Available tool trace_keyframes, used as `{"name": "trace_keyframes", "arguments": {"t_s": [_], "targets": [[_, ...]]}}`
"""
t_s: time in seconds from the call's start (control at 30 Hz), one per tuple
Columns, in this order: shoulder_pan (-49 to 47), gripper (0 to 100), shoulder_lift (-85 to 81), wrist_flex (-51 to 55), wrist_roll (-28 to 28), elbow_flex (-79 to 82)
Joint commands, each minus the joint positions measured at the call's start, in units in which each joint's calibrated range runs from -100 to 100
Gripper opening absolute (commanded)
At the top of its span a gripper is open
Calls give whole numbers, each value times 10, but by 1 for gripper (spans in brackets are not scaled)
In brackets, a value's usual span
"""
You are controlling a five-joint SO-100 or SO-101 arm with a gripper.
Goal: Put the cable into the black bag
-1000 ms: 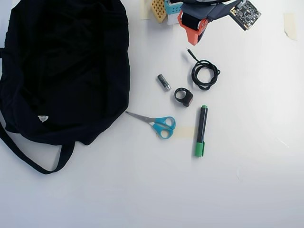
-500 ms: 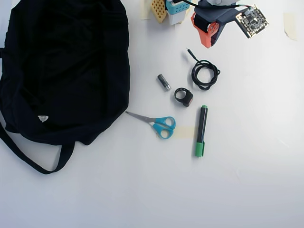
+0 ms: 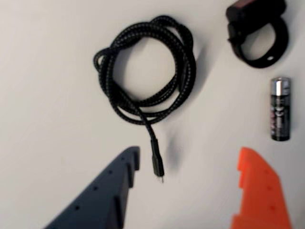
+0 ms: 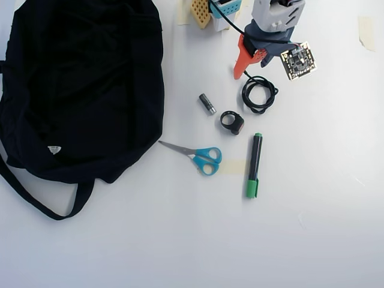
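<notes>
While the braided black cable coil [image 3: 145, 71] lies flat on the white tabletop [image 4: 312, 198], the claw [image 3: 183, 164] hovers spread wide, its plug end between the jaws, presumably lining up a grasp.

nothing legible: print on the battery [image 3: 280, 109] and the bag's white label [image 4: 54, 149] is too blurred.

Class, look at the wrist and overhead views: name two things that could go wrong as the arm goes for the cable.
1. The open gripper straddles only the loose plug end of the cable; gripped there, the coil might unwind and drag.
2. The battery and the black ring lie beside the coil; a trailing cord could sweep them on the way to the black bag.
</notes>
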Motion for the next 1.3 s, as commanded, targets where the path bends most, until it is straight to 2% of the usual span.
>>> {"name": "trace_keyframes", "arguments": {"t_s": [0.0,0.27,0.63,0.93,1.27], "targets": [[4,28,40,-43,-8,-8],[1,28,103,-124,-31,-9],[3,28,165,-173,-33,1],[5,28,167,-284,-32,84],[15,28,168,-352,-33,138]]}}
